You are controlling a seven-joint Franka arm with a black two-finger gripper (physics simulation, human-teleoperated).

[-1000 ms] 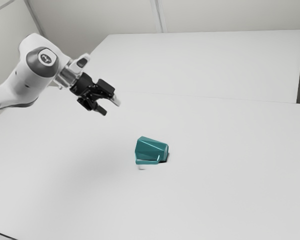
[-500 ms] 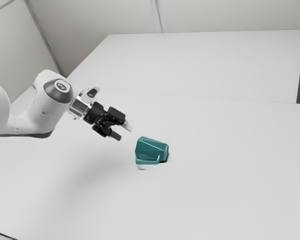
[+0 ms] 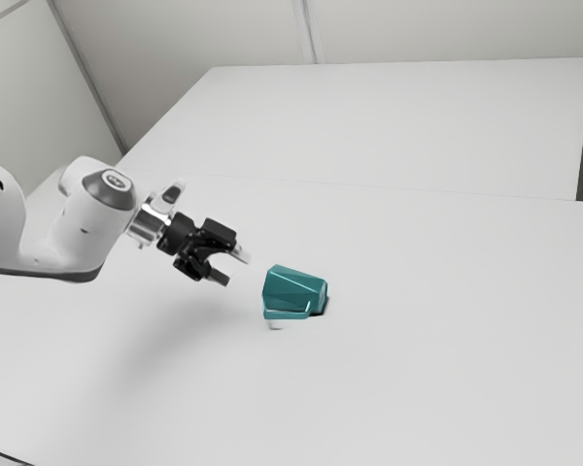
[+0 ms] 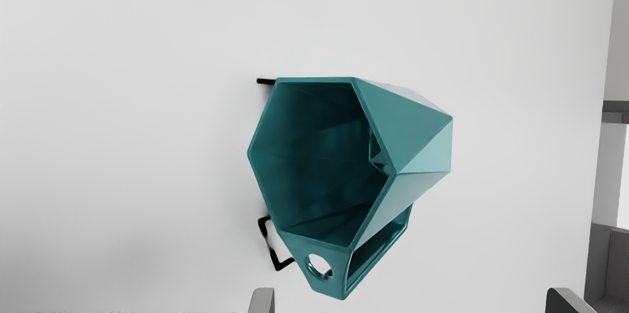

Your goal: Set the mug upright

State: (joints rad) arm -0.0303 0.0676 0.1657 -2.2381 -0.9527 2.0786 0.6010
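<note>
In the exterior view my gripper (image 3: 232, 269) hangs above the table on the exterior view's left of the teal mug (image 3: 293, 292), apart from it. The mug lies on its side, its handle toward the exterior camera. From the wrist view, the faceted mug (image 4: 417, 141) turns its open mouth toward my hand, with the handle on the side nearer the fingertips. My gripper (image 4: 410, 300) stands open, its two fingers wide apart with nothing held between them.
The mug rests on a wide white table (image 3: 447, 369). Behind it stands another white surface (image 3: 398, 126), with pale walls beyond. Dark grey structures (image 4: 609, 264) appear past the table's edge in the wrist view.
My arm has come down from the upper left toward the mug, then drawn slightly back and a little lower over the last half second. The mug has not moved.
</note>
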